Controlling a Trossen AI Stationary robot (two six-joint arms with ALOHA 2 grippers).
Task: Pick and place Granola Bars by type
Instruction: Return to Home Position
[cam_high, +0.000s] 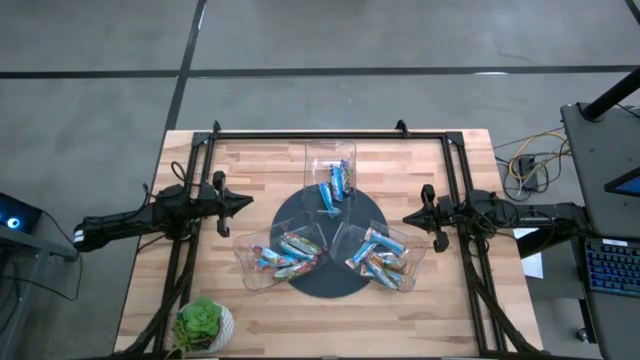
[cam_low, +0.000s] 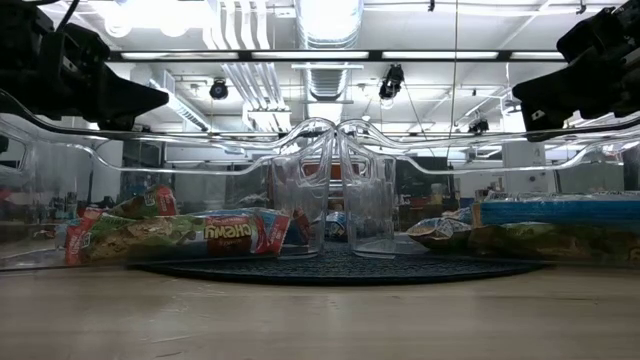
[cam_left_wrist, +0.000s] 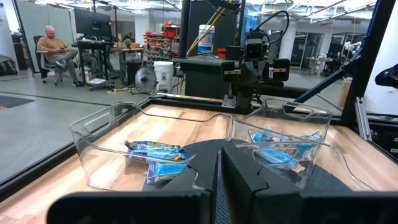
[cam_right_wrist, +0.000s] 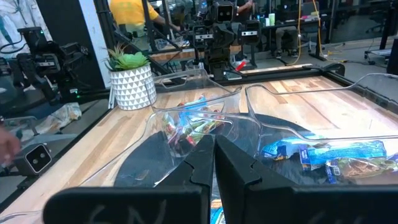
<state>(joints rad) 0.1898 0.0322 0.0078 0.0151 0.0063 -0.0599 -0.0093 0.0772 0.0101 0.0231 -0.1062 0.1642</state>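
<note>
Flanking the Granola Bars (cam_high: 292, 250), left gripper (cam_high: 243, 203) and right gripper (cam_high: 410, 217) hover closed.

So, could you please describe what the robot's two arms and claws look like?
Both are slim, dark, jointed arms; the left arm shows a pale mark near its base, while the right arm looks dark throughout. The left claw and right claw each taper to a point, with two matte black, wedge-shaped fingers. Faint lettering is visible on the right claw.

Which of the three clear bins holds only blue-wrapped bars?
None; the top bin in the high view, the left bin and right bin also hold other colours.
</note>
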